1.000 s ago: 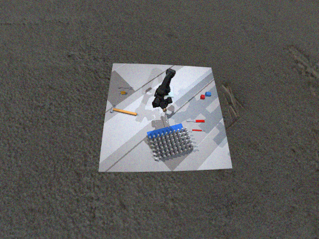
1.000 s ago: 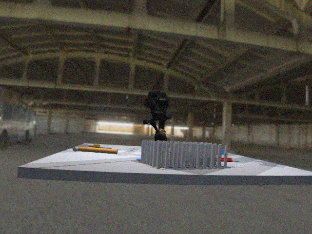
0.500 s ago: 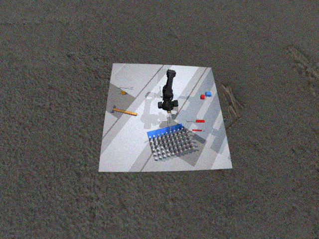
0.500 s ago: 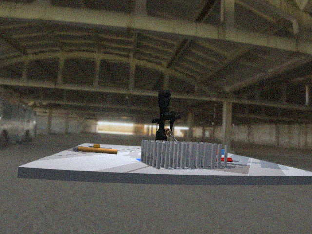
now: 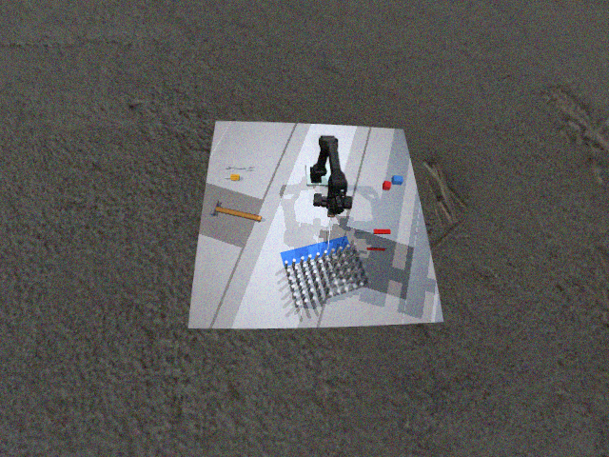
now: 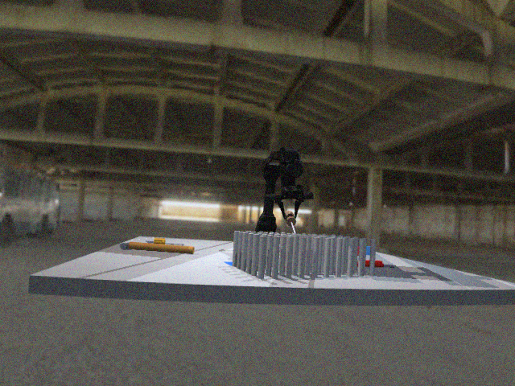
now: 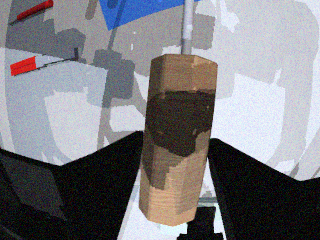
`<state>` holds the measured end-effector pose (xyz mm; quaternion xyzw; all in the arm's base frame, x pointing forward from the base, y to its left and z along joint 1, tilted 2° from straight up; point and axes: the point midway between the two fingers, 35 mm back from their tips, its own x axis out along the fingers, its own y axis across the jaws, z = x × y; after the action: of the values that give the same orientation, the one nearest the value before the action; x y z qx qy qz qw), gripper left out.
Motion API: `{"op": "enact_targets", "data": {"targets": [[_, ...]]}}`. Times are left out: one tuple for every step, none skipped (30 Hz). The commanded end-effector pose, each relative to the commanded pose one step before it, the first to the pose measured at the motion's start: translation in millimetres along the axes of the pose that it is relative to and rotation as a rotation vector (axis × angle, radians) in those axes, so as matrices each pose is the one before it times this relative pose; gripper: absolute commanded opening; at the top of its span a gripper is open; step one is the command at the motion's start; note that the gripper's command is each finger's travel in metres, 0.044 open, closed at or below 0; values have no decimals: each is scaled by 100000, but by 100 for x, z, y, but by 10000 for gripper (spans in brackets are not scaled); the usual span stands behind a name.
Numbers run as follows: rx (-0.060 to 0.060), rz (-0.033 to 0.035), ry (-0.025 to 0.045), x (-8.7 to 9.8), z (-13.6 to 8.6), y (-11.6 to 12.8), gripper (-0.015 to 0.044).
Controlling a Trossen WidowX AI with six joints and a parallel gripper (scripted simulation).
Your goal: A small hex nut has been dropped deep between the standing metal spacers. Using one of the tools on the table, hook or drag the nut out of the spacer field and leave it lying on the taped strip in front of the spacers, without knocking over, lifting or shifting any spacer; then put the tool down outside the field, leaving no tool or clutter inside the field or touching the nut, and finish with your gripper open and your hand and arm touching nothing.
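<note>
My gripper (image 5: 331,213) (image 6: 290,218) (image 7: 176,142) is shut on the wooden handle (image 7: 172,200) of a tool with a thin pale metal shaft (image 5: 328,230) (image 6: 293,227) (image 7: 187,30). The handle is held off the table, and the shaft slants down toward the spacer field. In the top view the shaft crosses the blue taped strip (image 5: 290,256) (image 7: 150,11) and reaches the front row; whether its tip is above or among the spacers cannot be told. The metal spacers (image 5: 318,275) (image 6: 287,255) stand upright in close rows. The hex nut cannot be made out.
A hammer (image 5: 238,212) (image 6: 160,248) and an orange block (image 5: 235,177) (image 6: 158,240) lie left. Two red-handled tools (image 5: 382,230) (image 7: 23,66) lie right of the strip. A red block (image 5: 386,185) and a blue block (image 5: 397,180) are farther back. A pale green tray (image 5: 310,182) is near the arm's base.
</note>
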<state>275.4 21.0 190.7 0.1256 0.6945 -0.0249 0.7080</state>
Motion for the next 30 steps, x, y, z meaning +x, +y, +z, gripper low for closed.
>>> {"op": "enact_targets", "data": {"targets": [[5325, -3503, -130, 169, -23, 1726, 0], [1101, -668, -151, 14, -69, 379, 0], [1100, -658, -181, 11, -79, 379, 0], [1100, -646, -211, 8, -88, 379, 0], [1099, -633, -240, 5, -98, 379, 0], [1099, -619, -269, 2, -108, 378, 0], [1099, -603, -297, -1, -118, 377, 0], [1099, -587, -324, -4, -127, 376, 0], [1099, -570, -351, -8, -137, 375, 0], [1099, -551, -377, -11, -147, 373, 0], [1099, -532, -402, -14, -157, 371, 0], [1099, -511, -426, -17, -167, 369, 0], [1099, -490, -450, -21, -177, 366, 0], [1100, -468, -472, -24, -186, 363, 0], [1100, -445, -494, -27, -196, 360, 0], [1101, -421, -515, -31, -206, 357, 0], [1102, -396, -535, -34, -216, 353, 0], [1103, -370, -554, -38, -225, 349, 0], [1103, -344, -572, -41, -235, 345, 0], [1104, -317, -588, -44, -244, 340, 0], [1106, -289, -604, -48, -254, 335, 0], [1107, -261, -618, -51, -263, 330, 0], [1108, -232, -632, -55, -272, 325, 0], [1109, -203, -644, -58, -281, 319, 0], [1111, -173, -655, -62, -290, 313, 0], [1046, -117, -638, -64, -304, 307, 0], [1048, -88, -646, -67, -313, 300, 0], [1050, -58, -652, -71, -321, 294, 0], [1052, -29, -657, -74, -329, 287, 0], [1054, 1, -661, -78, -337, 279, 0]]}}
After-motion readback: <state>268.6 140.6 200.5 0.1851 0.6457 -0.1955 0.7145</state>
